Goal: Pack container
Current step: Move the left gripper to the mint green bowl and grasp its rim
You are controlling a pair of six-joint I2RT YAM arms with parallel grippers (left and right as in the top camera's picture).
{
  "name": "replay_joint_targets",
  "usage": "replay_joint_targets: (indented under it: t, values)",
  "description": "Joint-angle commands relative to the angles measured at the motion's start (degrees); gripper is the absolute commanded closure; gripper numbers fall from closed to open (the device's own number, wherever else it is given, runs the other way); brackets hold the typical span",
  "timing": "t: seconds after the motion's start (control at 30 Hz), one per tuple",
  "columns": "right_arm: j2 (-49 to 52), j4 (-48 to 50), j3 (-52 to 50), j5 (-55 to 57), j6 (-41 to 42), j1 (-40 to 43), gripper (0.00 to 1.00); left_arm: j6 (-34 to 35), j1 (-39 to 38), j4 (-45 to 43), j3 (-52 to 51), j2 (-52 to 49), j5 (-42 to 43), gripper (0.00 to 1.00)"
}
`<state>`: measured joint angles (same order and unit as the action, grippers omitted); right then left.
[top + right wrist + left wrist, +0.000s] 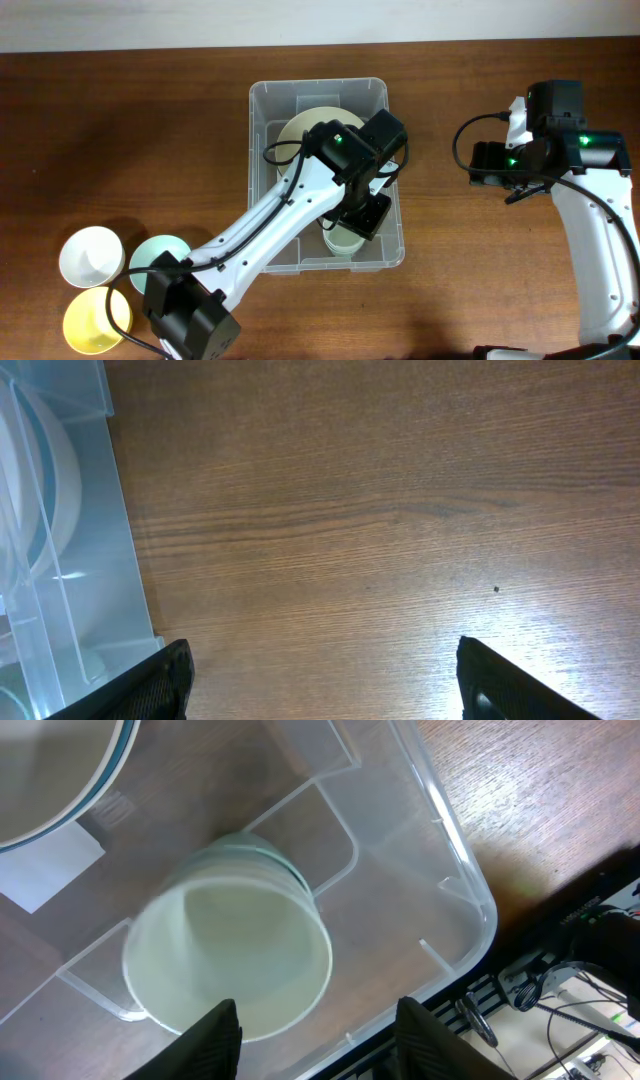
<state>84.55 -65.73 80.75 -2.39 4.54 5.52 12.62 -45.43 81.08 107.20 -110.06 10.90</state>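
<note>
A dark brown wooden counter (120, 120) fills the overhead view, with a strip of pale wall along its far edge. The clear plastic container (258, 150) sits at mid-counter. The left tool (362, 215) hangs inside it, over the near right corner, directly above a pale green bowl (340, 240) that stands on the container's floor. Further back in the container lies a wider cream bowl (305, 130).

The left wrist view looks straight down into the pale green bowl (230, 955). The left tool (322, 1035) has its two dark fingers (215, 1040) spread apart. One is over the bowl's rim and the other is well outside it, so the tool is open and grips nothing. This view also shows the container's white label (50, 865) and its rounded corner wall (480, 910).

The right wrist view shows the right tool (325, 680) open wide over bare counter, just beside the container's side wall (120, 530).

Only the overhead view shows three bowls near the left arm's base: white (90, 255), mint (158, 255) and yellow (92, 318).

The left arm (270, 225) stretches diagonally from the near left corner, its wrist bent down into the container. The right arm (600, 250) rises along the right edge, and the right tool (488, 163) is turned toward the container.
</note>
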Motion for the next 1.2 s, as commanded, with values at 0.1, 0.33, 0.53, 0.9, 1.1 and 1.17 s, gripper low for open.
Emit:
replay_joint_targets:
  t: [0.1,0.33,0.53,0.9,1.1,1.17]
  values:
    - [-0.2,0.0,-0.1,0.7,0.4,-0.2,0.20,3.0,4.3,2.6,1.9,4.4,-13.6,0.47]
    - [-0.2,0.0,-0.1,0.7,0.4,-0.2,0.20,8.7,26.0,6.3,0.9,19.3,-21.9,0.32]
    - [-0.2,0.0,-0.1,0.7,0.4,-0.2,0.20,9.0,43.8,3.0,-12.5,23.0,-20.6,0.16]
    - [-0.2,0.0,-0.1,0.7,0.4,-0.2,0.20,8.2,52.9,-19.0,-44.4,19.1,-11.5,0.13]
    - [-0.2,0.0,-0.1,0.7,0.4,-0.2,0.20,8.2,52.9,-23.1,-48.1,14.0,-11.7,0.13]
    - [-0.2,0.0,-0.1,0.7,0.4,-0.2,0.20,8.2,52.9,-23.6,-48.2,12.0,-11.7,0.13]
